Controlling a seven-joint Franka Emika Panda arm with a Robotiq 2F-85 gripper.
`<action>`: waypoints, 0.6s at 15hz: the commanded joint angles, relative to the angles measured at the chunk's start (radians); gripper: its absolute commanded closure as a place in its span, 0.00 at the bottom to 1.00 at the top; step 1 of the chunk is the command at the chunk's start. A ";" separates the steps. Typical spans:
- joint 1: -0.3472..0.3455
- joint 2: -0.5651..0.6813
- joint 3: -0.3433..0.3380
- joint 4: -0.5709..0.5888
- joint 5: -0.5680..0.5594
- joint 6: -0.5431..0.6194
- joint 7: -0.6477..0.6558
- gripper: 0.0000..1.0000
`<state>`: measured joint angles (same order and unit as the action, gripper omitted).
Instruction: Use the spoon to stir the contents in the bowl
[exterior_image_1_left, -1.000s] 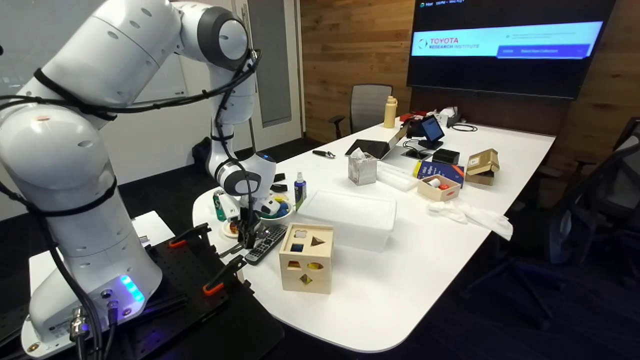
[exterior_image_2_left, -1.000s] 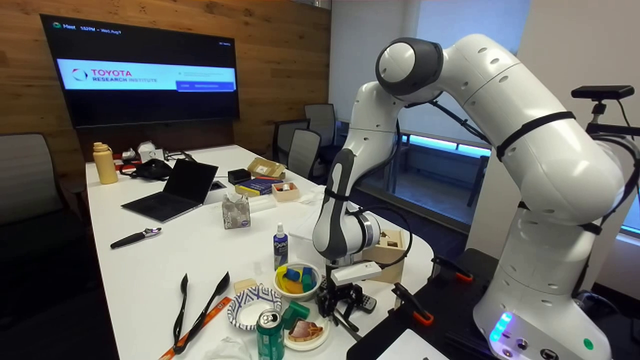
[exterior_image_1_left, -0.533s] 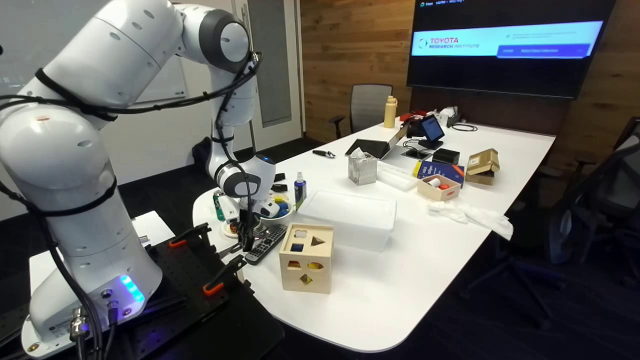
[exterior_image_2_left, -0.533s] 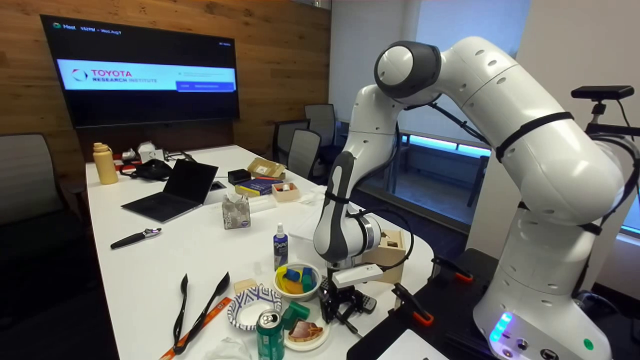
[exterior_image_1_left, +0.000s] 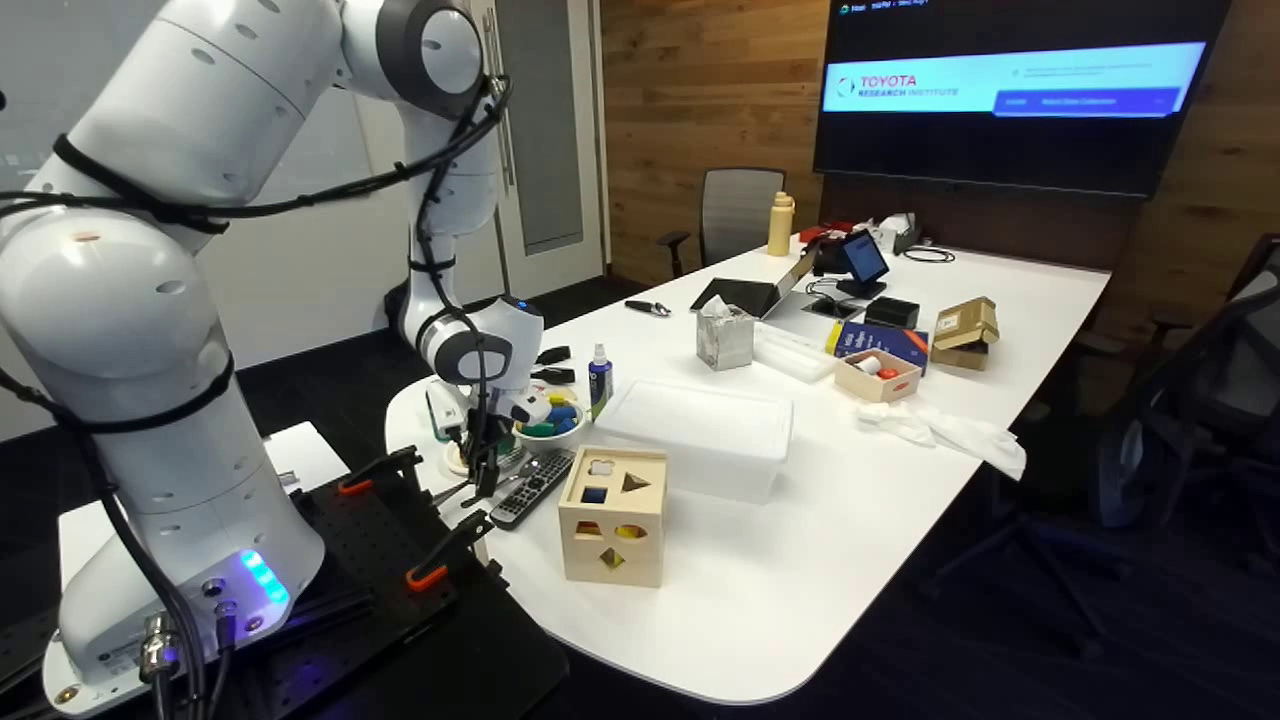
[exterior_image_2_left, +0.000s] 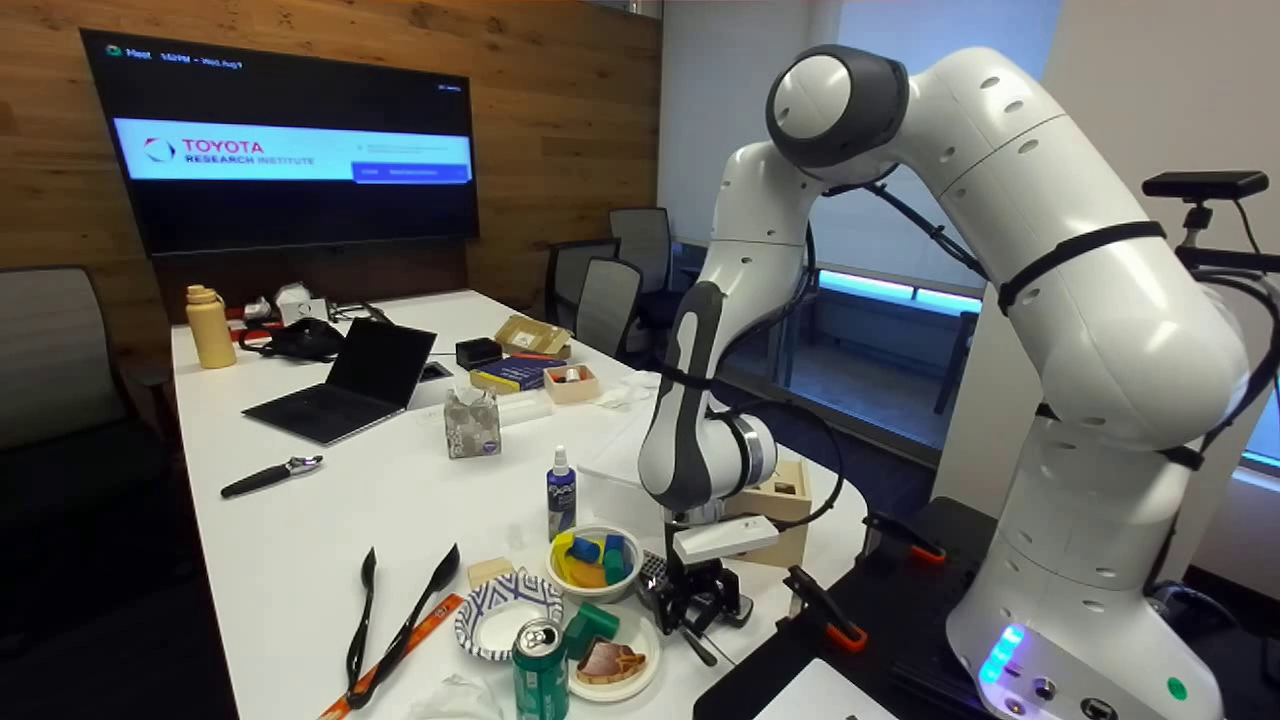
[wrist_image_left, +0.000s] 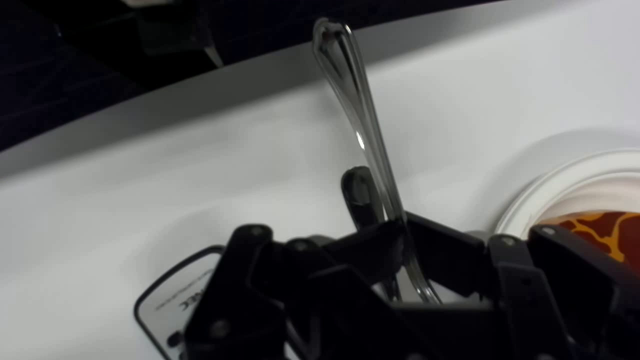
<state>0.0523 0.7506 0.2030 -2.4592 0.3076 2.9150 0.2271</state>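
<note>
Yellow bottle (exterior_image_2_left: 210, 330): stands up on the white table (exterior_image_2_left: 400, 480), far to the left in an exterior view.
Laptop (exterior_image_2_left: 385, 365): sits open, its screen dark.
Black tongs (exterior_image_2_left: 405, 640): lie flat, on top of an orange strip (exterior_image_2_left: 430, 622).
Blue-and-white bowl (exterior_image_2_left: 507, 630): sits to the right of the tongs and has a zigzag pattern.
Green can (exterior_image_2_left: 540, 675): stands just in front of that bowl.
White bowl (exterior_image_2_left: 592, 594): sits a bit behind the can, and holds yellow, blue and green blocks (exterior_image_2_left: 585, 573).
White plate (exterior_image_2_left: 640, 640): has a green piece (exterior_image_2_left: 590, 627) and a brown bit of food (exterior_image_2_left: 610, 662) on it.
Gripper (wrist_image_left: 404, 235): its fingers are squeezed tight on the silver spoon (wrist_image_left: 362, 122), low over the table.
Dark handle (wrist_image_left: 362, 192): is right next to the spoon; I cannot tell if they touch.
Silver spoon: is to the right of both bowls; its handle sticks out past the fingers, and the gripper hides the other end in the wrist view.
Remote (exterior_image_1_left: 533, 489): lies on the table, just beside the wooden box.
Wooden box (exterior_image_1_left: 609, 512): has shape holes cut in it.
Robot arm (exterior_image_2_left: 1050, 190): comes from the right in a big bend.
</note>
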 joint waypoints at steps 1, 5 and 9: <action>0.001 -0.183 0.013 -0.119 0.010 -0.040 0.021 1.00; 0.030 -0.304 -0.035 -0.110 -0.028 -0.194 0.027 1.00; 0.080 -0.346 -0.128 0.036 -0.156 -0.513 0.065 1.00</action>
<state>0.0886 0.4466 0.1305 -2.5048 0.2325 2.5973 0.2402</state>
